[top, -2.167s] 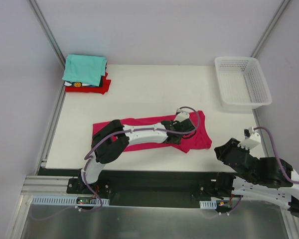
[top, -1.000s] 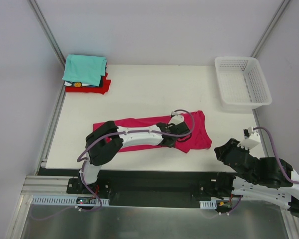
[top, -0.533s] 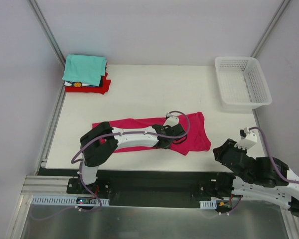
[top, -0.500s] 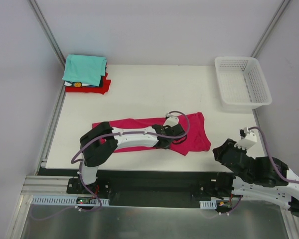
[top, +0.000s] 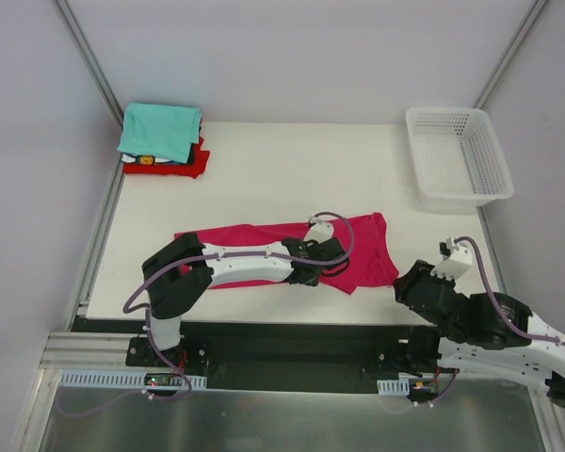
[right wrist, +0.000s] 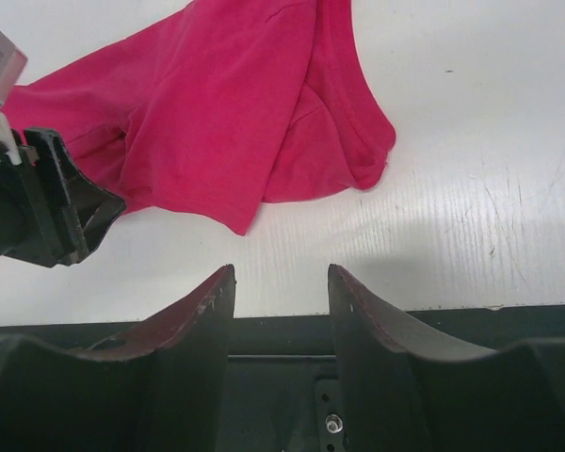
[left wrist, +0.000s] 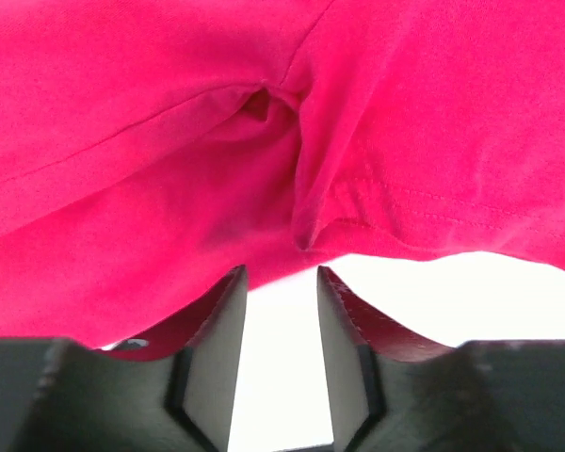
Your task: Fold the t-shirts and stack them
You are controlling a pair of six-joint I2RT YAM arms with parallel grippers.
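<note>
l jaws opened, off pink shirt [top: 369, 248]; r arm [top: 471, 320] moved closer

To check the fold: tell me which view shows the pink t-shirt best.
Top external: the pink t-shirt shows end to end, though the left arm crosses it. Left wrist gives only a close patch; right wrist only its right end.

Left gripper [left wrist: 281, 275] is backing off to the left, jaws parting, now just clear of the magenta t-shirt [top: 369, 247]. Right gripper [right wrist: 281, 273] has swung in closer to the shirt's right corner.
</note>
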